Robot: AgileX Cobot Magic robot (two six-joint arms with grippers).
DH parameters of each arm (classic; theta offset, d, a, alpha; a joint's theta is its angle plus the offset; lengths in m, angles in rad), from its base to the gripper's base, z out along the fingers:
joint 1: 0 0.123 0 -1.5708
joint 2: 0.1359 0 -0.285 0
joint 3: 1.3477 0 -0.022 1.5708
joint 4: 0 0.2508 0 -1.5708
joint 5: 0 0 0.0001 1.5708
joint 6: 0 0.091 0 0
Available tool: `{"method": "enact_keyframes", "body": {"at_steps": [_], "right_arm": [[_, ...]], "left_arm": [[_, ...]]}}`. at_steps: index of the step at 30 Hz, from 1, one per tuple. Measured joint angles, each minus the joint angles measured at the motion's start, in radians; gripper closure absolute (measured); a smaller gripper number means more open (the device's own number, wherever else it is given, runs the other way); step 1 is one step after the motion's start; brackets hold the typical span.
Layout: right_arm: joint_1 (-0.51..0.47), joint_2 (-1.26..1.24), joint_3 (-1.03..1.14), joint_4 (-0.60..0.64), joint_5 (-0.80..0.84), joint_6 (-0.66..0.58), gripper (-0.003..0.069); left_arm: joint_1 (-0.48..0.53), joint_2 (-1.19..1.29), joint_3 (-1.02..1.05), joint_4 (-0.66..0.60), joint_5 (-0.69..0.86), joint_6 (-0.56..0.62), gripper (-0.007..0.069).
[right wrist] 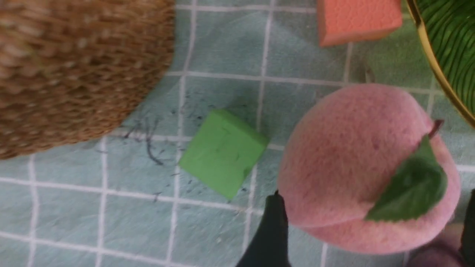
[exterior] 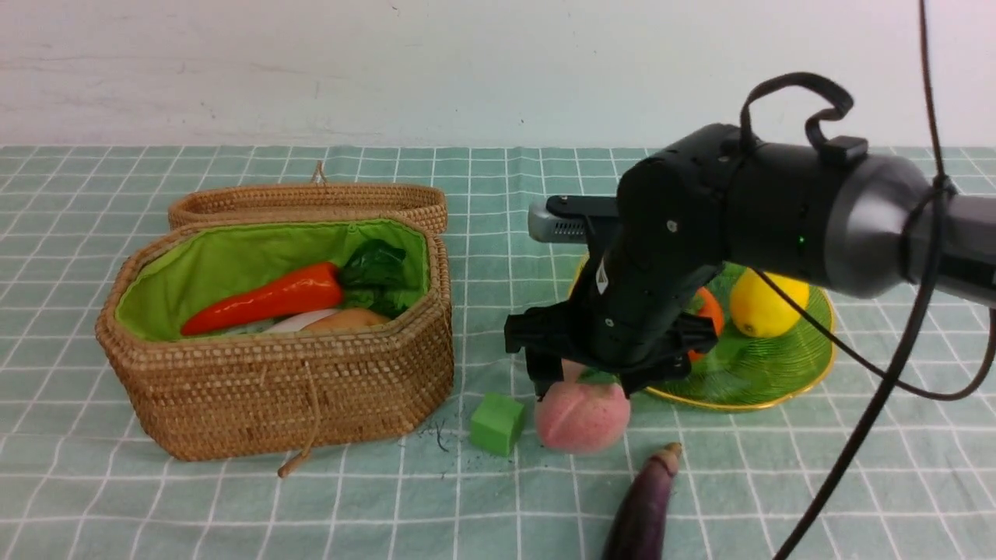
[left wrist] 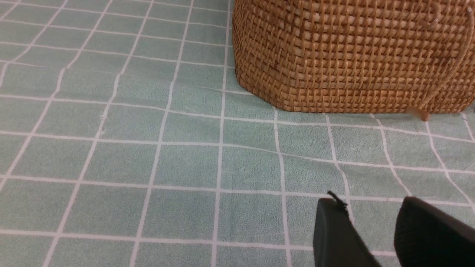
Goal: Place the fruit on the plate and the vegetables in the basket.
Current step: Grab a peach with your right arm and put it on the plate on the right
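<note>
Front view: my right gripper was around the peach, above the cloth at the plate's 8 o'clock, not yet on it. A cube sat just beside the peach at 9 o'clock, with the eggplant near at 5.

Left wrist view: my left gripper stood partly open and held nothing, near the basket.

Right wrist view: my right jaws were wide and straddled the peach. One finger seemed to touch it, though blur left that unsure. A shallow pinch might have slipped.
</note>
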Motion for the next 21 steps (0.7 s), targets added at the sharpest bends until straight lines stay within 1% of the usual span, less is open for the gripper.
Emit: {"method": "enact_keyframes", "body": {"at_steps": [4,11,15,17,21], "right_arm": [[0.0,0.033,0.0,-0.029,-0.007,0.018,0.0036],[-0.003,0.071,-0.011,-0.041,-0.035,0.023,0.0041],[-0.008,0.075,-0.018,-0.041,-0.042,0.023,0.0057],[-0.009,0.075,-0.018,-0.037,-0.041,0.023,0.0077],[-0.01,0.075,-0.018,-0.02,-0.028,-0.016,0.0077]], "left_arm": [[0.0,0.0,0.0,0.0,0.0,0.0,0.0386],[0.0,0.0,0.0,0.0,0.0,0.0,0.0386],[0.0,0.0,0.0,0.0,0.0,0.0,0.0386],[0.0,0.0,0.0,0.0,0.0,0.0,0.0386],[0.0,0.0,0.0,0.0,0.0,0.0,0.0386]]}}
